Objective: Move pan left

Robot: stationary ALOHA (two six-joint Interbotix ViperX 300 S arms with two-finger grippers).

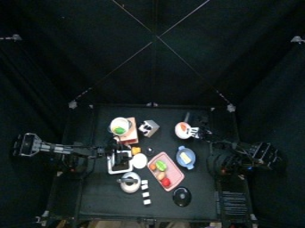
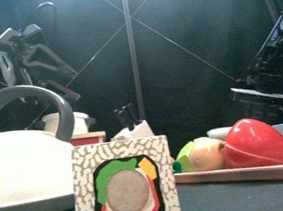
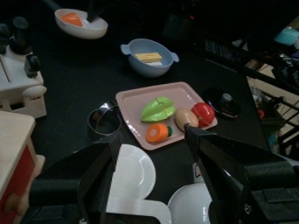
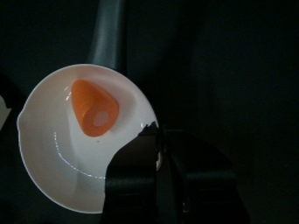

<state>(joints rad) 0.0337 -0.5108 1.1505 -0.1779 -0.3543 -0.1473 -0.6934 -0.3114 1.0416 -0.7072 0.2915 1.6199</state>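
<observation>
Right end effector (image 4: 158, 140) pinches the pan (image 4: 82, 131) rim; its handle runs out of view

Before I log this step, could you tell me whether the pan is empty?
Not empty: the pan holds an orange-red piece.

Both arms are mostly black, built of jointed segments with dark cabling looped along them. The left arm (image 1: 53, 150) shows pale metal-grey patches at its joints. The left gripper (image 3: 173, 166) has two broad, glossy black jaws with rounded edges. The right gripper (image 4: 167, 175) is matt black, narrow and smooth.
</observation>
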